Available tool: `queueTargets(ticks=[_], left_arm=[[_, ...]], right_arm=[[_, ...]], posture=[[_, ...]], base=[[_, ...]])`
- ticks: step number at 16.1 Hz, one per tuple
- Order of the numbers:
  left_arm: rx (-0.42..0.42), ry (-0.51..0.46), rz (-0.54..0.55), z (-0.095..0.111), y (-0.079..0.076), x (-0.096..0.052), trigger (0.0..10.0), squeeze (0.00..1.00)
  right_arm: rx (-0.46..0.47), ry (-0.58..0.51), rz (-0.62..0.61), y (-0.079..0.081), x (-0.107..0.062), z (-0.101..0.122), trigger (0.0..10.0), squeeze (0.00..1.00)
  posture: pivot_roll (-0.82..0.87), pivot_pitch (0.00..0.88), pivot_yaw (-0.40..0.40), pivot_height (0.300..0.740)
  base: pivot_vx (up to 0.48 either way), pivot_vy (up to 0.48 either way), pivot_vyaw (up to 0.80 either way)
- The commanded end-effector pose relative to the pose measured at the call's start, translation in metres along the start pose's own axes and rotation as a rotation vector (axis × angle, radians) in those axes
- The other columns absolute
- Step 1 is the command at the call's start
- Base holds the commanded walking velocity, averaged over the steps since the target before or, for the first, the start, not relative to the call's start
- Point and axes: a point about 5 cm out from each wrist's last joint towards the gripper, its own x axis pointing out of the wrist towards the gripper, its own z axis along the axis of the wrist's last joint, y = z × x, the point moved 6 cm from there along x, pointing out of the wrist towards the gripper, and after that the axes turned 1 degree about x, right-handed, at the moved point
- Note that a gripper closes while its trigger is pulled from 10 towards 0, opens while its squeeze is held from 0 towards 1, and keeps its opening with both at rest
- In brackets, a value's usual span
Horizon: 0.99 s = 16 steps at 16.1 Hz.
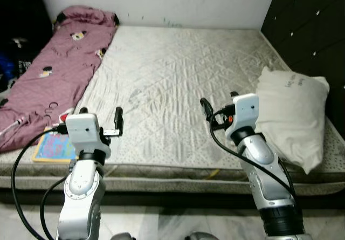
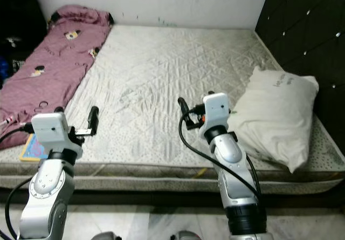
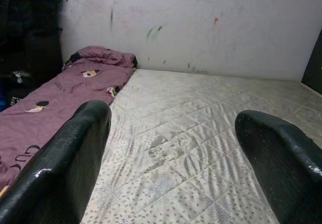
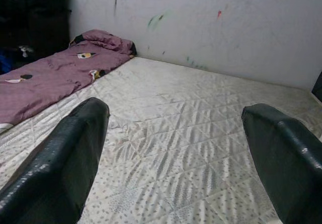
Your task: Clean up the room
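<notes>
A bare quilted mattress (image 1: 178, 73) lies before me. Along its left side is a crumpled mauve blanket (image 1: 59, 62) with cartoon prints, also seen in the left wrist view (image 3: 45, 113). A white pillow (image 1: 291, 116) sits at the mattress's right front corner. A colourful flat book (image 1: 54, 145) rests at the front left edge, partly on the blanket. My left gripper (image 1: 101, 116) hovers open over the front left of the mattress, beside the book. My right gripper (image 1: 220, 104) is open too, just left of the pillow. Neither holds anything.
A dark padded panel (image 1: 312, 19) stands along the right side of the bed. A white wall (image 1: 188, 0) with paint marks runs behind it. Dark clutter (image 1: 16, 46) fills the shadowed far left corner. Pale tiled floor (image 1: 161, 221) shows below the mattress's front edge.
</notes>
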Motion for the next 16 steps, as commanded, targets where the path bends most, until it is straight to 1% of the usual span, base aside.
queueTargets(ticks=[1,3,5,7,9,11,16], left_arm=[[0.008,-0.012,0.010,0.0035,0.0046,0.0002,10.0,0.00],[0.012,-0.015,0.008,0.0032,0.0045,0.0002,10.0,0.00],[0.013,-0.015,0.009,0.0029,0.0046,0.0007,10.0,0.00],[0.013,-0.016,0.011,0.0031,0.0048,0.0008,10.0,0.00],[0.012,-0.019,0.015,0.0034,0.0054,0.0010,10.0,0.00],[0.013,-0.012,0.026,0.0023,0.0067,0.0011,10.0,0.00],[0.014,-0.010,0.025,0.0021,0.0064,0.0013,10.0,0.00]], right_arm=[[0.005,-0.013,0.007,0.0019,0.0025,0.0052,10.0,0.00],[0.009,-0.014,0.013,0.0026,0.0037,0.0057,10.0,0.00],[0.009,-0.016,0.017,0.0035,0.0047,0.0062,10.0,0.00],[0.009,-0.017,0.017,0.0035,0.0050,0.0064,10.0,0.00],[0.008,-0.017,0.016,0.0032,0.0054,0.0063,10.0,0.00],[0.008,-0.014,0.015,0.0031,0.0057,0.0061,10.0,0.00],[-0.008,-0.015,0.014,0.0029,0.0050,0.0060,10.0,0.00]], posture=[[-0.08,0.000,-0.042,0.740],[-0.08,0.000,-0.045,0.740],[-0.08,0.000,-0.046,0.740],[-0.08,0.000,-0.046,0.740],[-0.08,0.000,-0.045,0.740],[-0.08,0.000,-0.045,0.740],[-0.08,0.000,-0.045,0.740]], base=[[0.000,0.000,0.00],[0.000,0.000,-0.23],[0.000,0.000,-0.72],[0.000,0.000,-0.43],[0.000,0.000,0.00],[0.000,0.000,-0.67],[0.000,0.000,0.00]])
